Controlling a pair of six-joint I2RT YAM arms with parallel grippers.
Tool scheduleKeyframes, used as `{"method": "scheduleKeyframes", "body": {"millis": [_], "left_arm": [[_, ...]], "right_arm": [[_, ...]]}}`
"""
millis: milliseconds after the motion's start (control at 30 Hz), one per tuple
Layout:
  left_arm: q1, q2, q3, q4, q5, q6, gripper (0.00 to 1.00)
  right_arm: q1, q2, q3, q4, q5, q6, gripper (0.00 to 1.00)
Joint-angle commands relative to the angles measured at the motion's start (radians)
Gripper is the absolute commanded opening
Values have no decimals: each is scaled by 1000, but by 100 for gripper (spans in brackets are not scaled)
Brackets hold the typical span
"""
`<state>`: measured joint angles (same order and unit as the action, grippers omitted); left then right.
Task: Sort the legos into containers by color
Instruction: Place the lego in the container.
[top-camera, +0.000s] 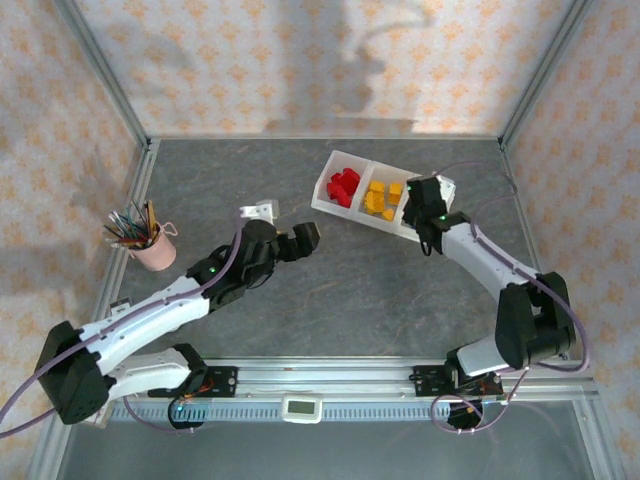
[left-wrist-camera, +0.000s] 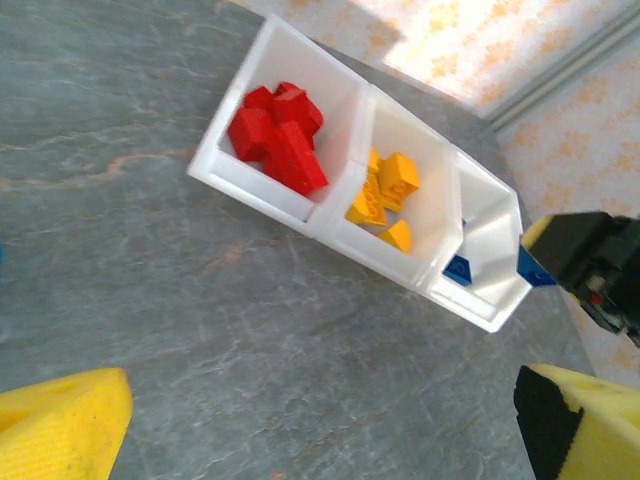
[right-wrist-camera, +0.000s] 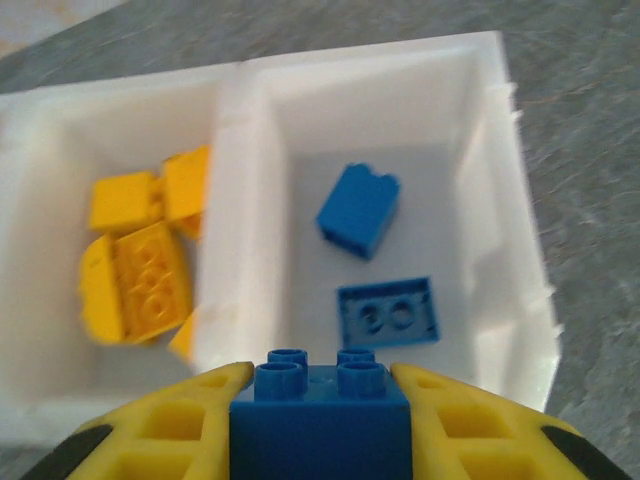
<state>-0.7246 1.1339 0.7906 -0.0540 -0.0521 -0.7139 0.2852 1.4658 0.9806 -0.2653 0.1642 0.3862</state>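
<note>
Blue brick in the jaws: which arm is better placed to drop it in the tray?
Right. The right gripper is shut on the blue brick at the end compartment of the tray, where two blue bricks lie. The left gripper is open, empty, mid-table, apart from the tray.

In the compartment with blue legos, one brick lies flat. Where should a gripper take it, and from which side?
Probably from straight above, closing on the two long sides of the flat blue brick. It lies low with its broad face up, so those parallel edges offer grip, and bare tray floor shows beside them.
</note>
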Motion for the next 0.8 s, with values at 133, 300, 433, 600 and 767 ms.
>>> {"method": "scheduleKeyframes", "body": {"millis": [133, 300, 433, 600, 767], "left_arm": [[19, 79, 69, 93, 80, 38, 99], [28, 79, 62, 105, 89, 29, 99], [34, 66, 56, 106, 89, 24, 99], [41, 43, 43, 104, 81, 20, 99], [55, 3, 11, 99, 59, 6, 99]], "right_arm": [[-61, 197, 136, 67, 4, -56, 31], [-84, 269, 192, 89, 19, -73, 38], [-83, 290, 236, 71, 9, -79, 49], [-80, 219, 219, 72, -55, -78, 54], [-34, 132, 175, 57, -96, -85, 55]]}}
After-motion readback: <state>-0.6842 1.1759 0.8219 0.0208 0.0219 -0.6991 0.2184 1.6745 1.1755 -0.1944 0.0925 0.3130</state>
